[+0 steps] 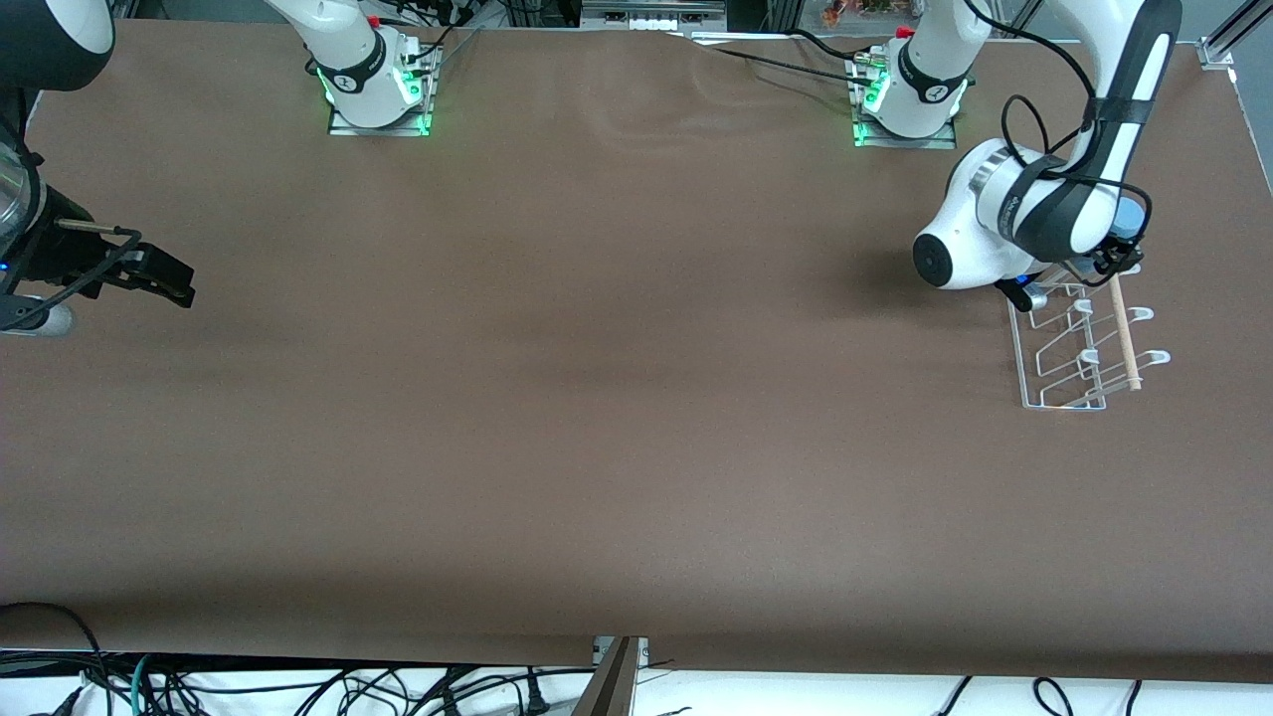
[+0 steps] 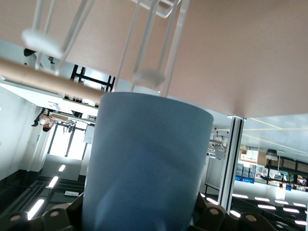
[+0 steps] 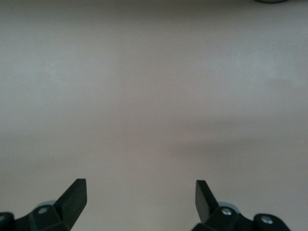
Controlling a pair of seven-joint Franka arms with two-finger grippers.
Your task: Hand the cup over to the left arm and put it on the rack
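My left gripper (image 1: 1116,261) is shut on the light-blue cup (image 1: 1127,216) and holds it over the end of the white wire rack (image 1: 1079,350) that lies nearest the arm bases. In the left wrist view the cup (image 2: 147,163) fills the middle, with its rim close to a rounded rack prong (image 2: 148,77) and the wooden dowel (image 2: 48,79). I cannot tell whether the cup touches the rack. My right gripper (image 1: 159,276) is open and empty, high over bare table at the right arm's end, and it waits there; its fingertips (image 3: 77,192) stand wide apart.
The brown table (image 1: 597,398) spreads between the two arms. The rack sits near the table edge at the left arm's end. Cables hang along the edge nearest the front camera.
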